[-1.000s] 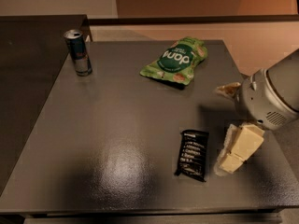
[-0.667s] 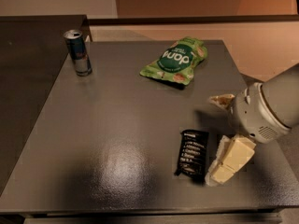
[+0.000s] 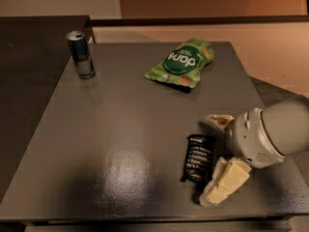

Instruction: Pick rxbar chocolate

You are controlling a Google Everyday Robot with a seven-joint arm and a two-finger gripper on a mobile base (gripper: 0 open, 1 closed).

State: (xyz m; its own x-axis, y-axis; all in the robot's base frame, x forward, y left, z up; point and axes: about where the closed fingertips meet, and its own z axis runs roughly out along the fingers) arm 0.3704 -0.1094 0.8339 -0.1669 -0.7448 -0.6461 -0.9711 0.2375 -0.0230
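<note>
approach step: the gripper (image 3: 208, 159), spread wide, sits just right of the rxbar chocolate (image 3: 197, 157) lying flat at the counter's (image 3: 120, 129) front right; next, straddle it and close.

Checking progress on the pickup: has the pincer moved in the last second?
Yes. The open pincer has shifted left and toward the near edge of the table, closing in on the black bar, which has stayed put.

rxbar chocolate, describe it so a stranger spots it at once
On the dark grey table, look front right, beside the white end effector. It is a small flat black wrapper with white text, smaller than the green snack pouch, flat unlike the upright metal can.
</note>
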